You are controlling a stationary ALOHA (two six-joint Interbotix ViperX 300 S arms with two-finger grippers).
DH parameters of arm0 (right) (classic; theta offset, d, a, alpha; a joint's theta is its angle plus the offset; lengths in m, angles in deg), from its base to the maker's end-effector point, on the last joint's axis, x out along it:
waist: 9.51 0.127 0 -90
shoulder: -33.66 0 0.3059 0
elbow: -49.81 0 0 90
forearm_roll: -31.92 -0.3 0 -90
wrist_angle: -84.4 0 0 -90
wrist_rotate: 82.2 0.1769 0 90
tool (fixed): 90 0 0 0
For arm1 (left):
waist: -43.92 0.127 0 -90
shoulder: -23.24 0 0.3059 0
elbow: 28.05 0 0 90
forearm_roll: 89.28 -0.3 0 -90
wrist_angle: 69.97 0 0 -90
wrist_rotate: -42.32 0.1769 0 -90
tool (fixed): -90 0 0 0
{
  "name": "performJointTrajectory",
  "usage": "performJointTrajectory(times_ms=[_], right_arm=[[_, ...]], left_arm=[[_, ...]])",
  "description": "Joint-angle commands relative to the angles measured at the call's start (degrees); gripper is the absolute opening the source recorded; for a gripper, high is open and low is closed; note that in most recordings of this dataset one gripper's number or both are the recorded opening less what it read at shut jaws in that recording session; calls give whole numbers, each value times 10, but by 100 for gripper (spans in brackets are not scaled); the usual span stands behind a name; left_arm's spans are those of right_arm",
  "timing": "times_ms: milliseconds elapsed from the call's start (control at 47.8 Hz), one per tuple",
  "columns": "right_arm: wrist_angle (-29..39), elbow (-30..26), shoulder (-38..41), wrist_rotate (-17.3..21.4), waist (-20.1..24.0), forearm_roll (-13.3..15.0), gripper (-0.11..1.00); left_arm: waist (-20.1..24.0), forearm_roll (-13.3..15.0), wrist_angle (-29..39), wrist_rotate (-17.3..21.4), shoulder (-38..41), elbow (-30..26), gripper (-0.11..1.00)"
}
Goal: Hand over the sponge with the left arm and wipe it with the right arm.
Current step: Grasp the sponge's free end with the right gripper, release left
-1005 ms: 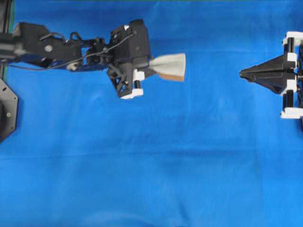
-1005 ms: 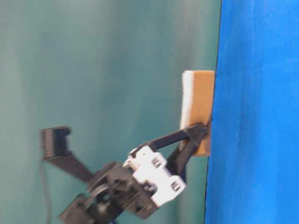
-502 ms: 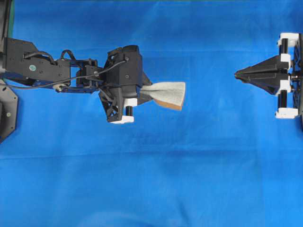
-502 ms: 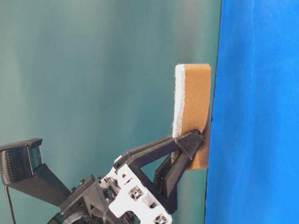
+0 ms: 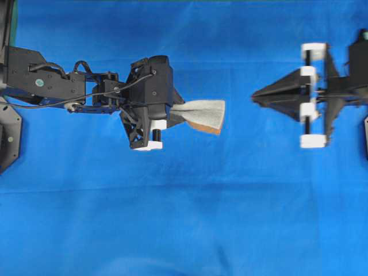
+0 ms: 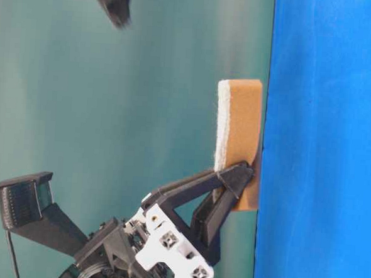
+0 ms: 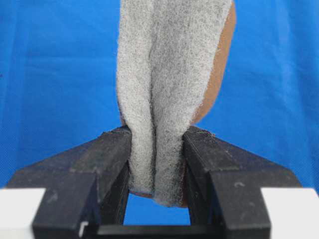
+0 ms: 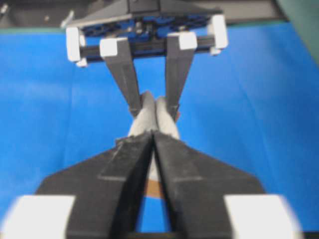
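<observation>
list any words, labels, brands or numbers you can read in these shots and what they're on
None: no view shows readable text.
The sponge, pinched in the left gripper, is plain grey fuzz over orange-brown.
The right gripper and its white blocks carry no marks.
The blue cloth is unprinted.
A small dot on the left arm is too small to read.

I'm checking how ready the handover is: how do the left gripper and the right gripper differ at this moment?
The left gripper is shut on the sponge, pinching its grey top into a fold; the right gripper holds nothing. The left gripper shows sharp in the overhead view, while the right gripper is blurred there, and whether it is open or shut is unclear. Both have pointed black fingers with white blocks at their bases, and they point toward each other above the blue cloth.
</observation>
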Motion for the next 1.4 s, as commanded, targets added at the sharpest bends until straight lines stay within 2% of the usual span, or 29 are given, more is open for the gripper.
performJointTrajectory(times_ms=[0,84,147,523,754,1047,1151,1319,1382], right_arm=[[-3,-33,30,1,-1,-2,43],[4,-52,62,1,-1,-2,64],[16,-70,88,1,-1,-2,73],[94,-152,201,1,0,-3,73],[98,-158,239,2,0,-9,73],[96,-158,244,-4,0,-9,73],[95,-159,244,-10,1,3,65],[101,-159,244,-11,1,15,27],[102,-159,244,-11,0,16,22]], left_arm=[[-2,1,-3,2,-13,-5,25],[-2,1,-3,2,-13,-5,24],[-2,1,-3,2,-14,-5,24],[-2,1,-3,8,-14,-4,24],[-2,1,-2,10,-14,-4,25],[-13,1,-4,28,-13,-5,22],[-15,1,-5,28,-13,-5,22],[-14,1,-7,31,-15,-6,22],[-14,1,-10,32,-15,-6,22]])
